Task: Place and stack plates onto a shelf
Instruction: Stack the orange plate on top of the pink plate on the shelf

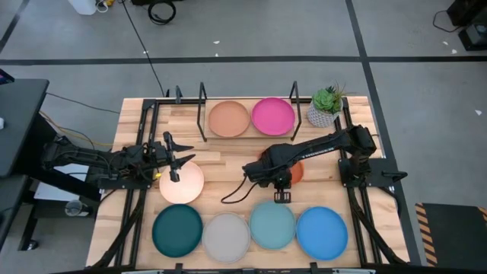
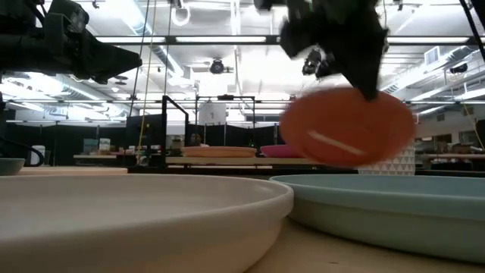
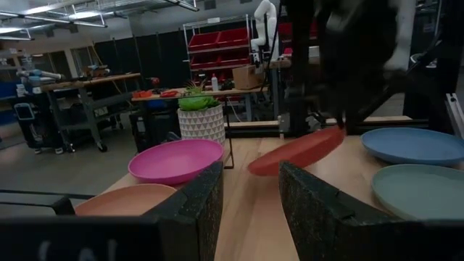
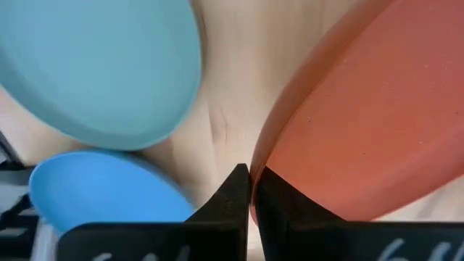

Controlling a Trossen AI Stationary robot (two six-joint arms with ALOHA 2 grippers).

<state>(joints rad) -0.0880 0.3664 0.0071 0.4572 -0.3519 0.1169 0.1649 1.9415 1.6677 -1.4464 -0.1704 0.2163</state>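
My right gripper is shut on the burnt orange plate above the middle of the table. The plate also shows in the low view and in the left wrist view. My left gripper is open and hovers over the far edge of the cream plate, touching nothing. The black shelf stands at the far edge, with the peach plate and the magenta plate lying flat side by side on it. Dark teal, light grey, pale aqua and bright blue plates lie in a row along the near edge. My right gripper pinches the burnt orange plate's rim between its two fingers, one on each face of the plate. It comes from above, at the plate's raised edge. The plate is lifted clear of the table and hangs tilted below the fingers.
A green plant in a white pot stands at the shelf's right end. Arm bases and black frame rails run along both table sides. Bare wood lies between the shelf and the near row of plates.
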